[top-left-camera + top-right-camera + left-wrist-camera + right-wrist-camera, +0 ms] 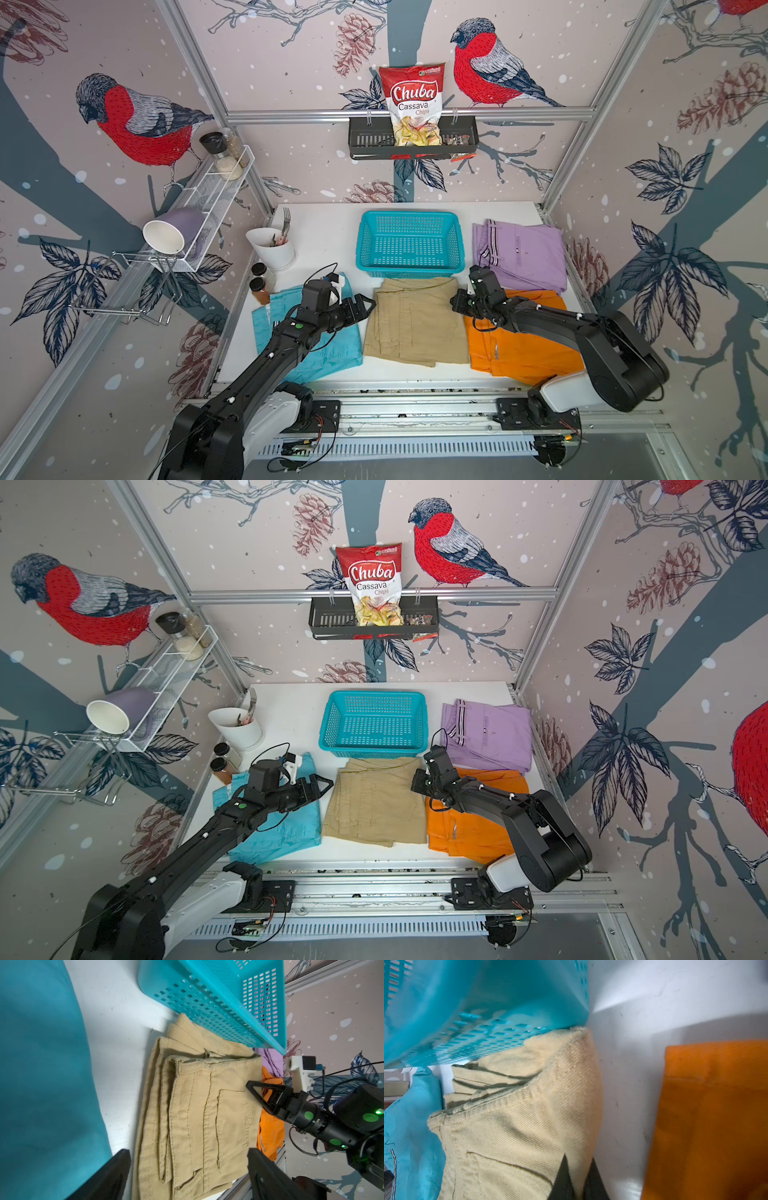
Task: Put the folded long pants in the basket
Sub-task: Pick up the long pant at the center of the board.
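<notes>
The folded khaki-tan cloth trousers (415,320) are lying flat — we are pinching one edge with our right gripper (578,1160), our left gripper (187,1150) gaping wide at the opposite edge.

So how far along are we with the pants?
Nothing is done: the basket is empty. In hand: the right pincer is shut on an edge of the khaki pants, the left pincer open at their other side. Left: all four; turquoise pants, orange pants and lilac pants lie on the table.
</notes>
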Robot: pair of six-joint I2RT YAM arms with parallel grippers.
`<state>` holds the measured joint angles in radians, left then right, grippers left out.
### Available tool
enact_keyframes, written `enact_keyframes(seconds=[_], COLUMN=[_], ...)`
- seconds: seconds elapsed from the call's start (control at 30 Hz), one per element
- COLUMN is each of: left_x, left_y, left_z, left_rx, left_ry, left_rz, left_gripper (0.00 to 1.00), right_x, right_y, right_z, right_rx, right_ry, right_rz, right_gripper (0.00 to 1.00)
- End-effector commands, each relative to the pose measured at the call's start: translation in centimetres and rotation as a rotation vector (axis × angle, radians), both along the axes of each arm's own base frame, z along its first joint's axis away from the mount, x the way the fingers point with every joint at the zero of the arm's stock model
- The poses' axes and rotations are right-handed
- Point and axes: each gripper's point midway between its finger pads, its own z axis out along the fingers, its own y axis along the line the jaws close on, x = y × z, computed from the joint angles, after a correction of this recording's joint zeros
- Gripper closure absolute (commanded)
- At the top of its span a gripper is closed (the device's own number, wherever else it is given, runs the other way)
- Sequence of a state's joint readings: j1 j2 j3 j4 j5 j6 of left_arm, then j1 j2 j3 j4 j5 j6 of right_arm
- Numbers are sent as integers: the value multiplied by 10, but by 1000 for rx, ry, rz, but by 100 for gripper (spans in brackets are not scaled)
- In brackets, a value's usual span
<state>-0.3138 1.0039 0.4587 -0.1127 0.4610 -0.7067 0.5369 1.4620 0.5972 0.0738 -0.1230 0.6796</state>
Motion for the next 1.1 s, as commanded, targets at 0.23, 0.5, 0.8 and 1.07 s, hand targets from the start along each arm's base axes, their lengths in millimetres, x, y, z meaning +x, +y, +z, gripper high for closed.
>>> enact_keyframes(seconds=[0.23, 0.5, 0.8, 1.07], left_x=[12, 11, 3, -5], left_y=[-16, -25, -35, -52], left_z=[-20, -53, -89, -103], left_rx=[10, 117, 154, 152], left_ry=[2, 109, 236, 288], left_rz=[-31, -49, -94, -162], left_gripper=[9, 8, 6, 63], right_x=[7, 7, 6, 5], right_y=[-7, 1, 10, 20], right_z=[4, 5, 7, 7], right_rx=[-43, -58, -110, -150], right_ry=[-39, -48, -67, -79], right_rz=[-26, -3, 20, 48], right_gripper=[100, 100, 100, 100])
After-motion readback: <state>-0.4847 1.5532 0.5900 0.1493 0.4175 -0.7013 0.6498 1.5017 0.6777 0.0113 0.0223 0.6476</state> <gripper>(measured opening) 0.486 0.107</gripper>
